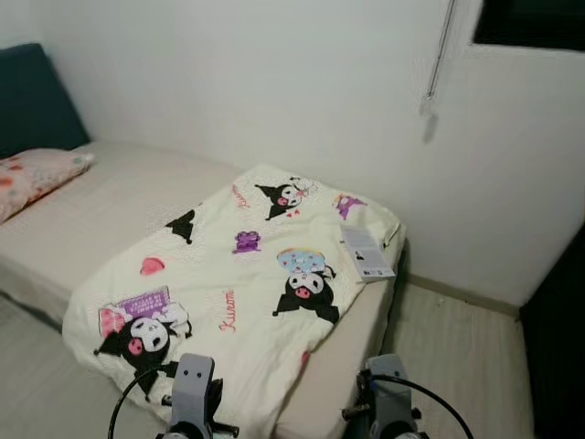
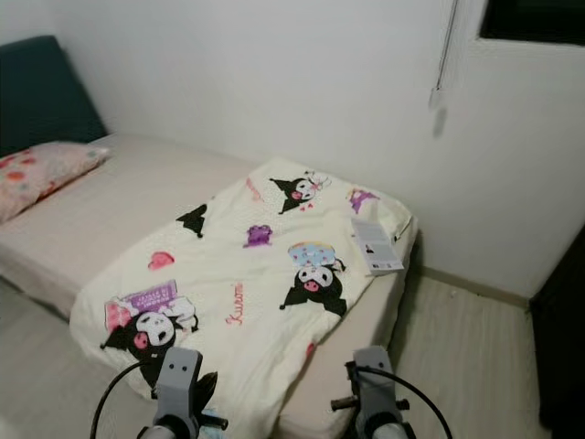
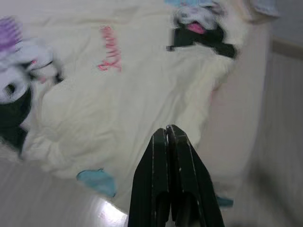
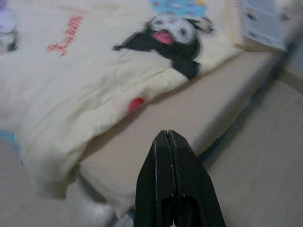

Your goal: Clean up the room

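Note:
A cream blanket point(image 1: 228, 274) printed with black cartoon figures lies crumpled across the foot of the bed point(image 1: 110, 197), one corner hanging off the near edge. A small white booklet point(image 1: 366, 252) rests on its far right corner. My left gripper point(image 3: 166, 135) is shut and empty, held low over the blanket's hanging edge. My right gripper point(image 4: 166, 137) is shut too, empty, over the mattress corner point(image 4: 189, 118). Both arms' wrists point(image 1: 194, 384) show at the bottom of the eye views.
A pink floral pillow point(image 1: 32, 176) lies at the head of the bed by a dark headboard point(image 1: 27, 96). White walls stand behind. Pale floor point(image 1: 457, 357) runs to the right of the bed, with a dark object point(image 1: 558, 338) at the far right edge.

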